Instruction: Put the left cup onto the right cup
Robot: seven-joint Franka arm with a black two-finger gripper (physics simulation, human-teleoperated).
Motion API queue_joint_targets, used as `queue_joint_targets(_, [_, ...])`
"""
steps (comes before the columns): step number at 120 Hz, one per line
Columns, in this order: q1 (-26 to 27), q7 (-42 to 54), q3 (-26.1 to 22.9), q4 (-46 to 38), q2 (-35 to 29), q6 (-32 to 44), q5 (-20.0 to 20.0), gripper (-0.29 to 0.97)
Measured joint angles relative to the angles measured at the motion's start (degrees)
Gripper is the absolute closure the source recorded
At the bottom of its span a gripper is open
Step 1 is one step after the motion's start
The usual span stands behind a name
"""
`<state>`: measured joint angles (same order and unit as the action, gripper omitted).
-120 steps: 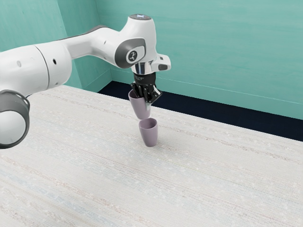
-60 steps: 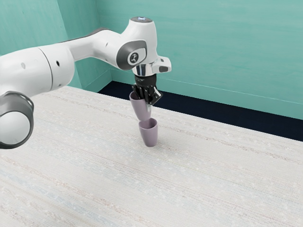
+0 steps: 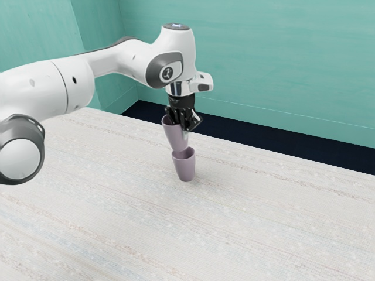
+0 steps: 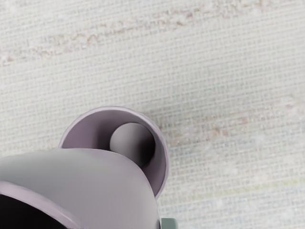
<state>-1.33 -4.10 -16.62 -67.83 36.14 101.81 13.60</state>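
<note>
Tabletop (image 3: 263,222) first: you have a pale, woven-looking surface across the whole lower part of the exterior view, with teal walls and a dark strip of floor behind it. Over it the white arm (image 3: 117,61) comes in from the exterior view's left and bends down near the table's far edge. Below its wrist hangs the lifted cup (image 3: 174,137), mauve, mouth up and tilted so that its top leans toward the exterior view's left. Its base sits right at the mouth of the standing cup (image 3: 184,165), which is the same mauve and stands upright on the table. You cannot tell from this side whether the two touch. From the wrist view the lifted cup (image 4: 81,186) covers part of the standing cup (image 4: 162,157), whose opening and dark inner floor show beyond it, with bare table (image 4: 214,71) all around. The black gripper (image 3: 181,123) is clamped on the lifted cup at its rim, one finger inside the wall and one outside.
</note>
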Motion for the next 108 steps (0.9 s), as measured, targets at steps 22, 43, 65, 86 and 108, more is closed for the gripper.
queue_joint_targets(22, [0.0, 0.06, -0.03, 0.04, 0.46, 0.11, 0.0, 0.78])
queue_joint_targets(43, [0.12, 0.08, -0.26, 0.04, 0.87, 0.29, 0.0, 0.78])
queue_joint_targets(65, [0.35, 0.09, -0.43, 0.37, 1.22, 0.34, 0.12, 0.78])
queue_joint_targets(86, [0.35, 0.1, -0.77, 0.88, 1.6, 0.28, 0.61, 0.78])
queue_joint_targets(108, [0.35, 0.11, -0.79, 0.91, 1.69, 0.26, 0.75, 0.78])
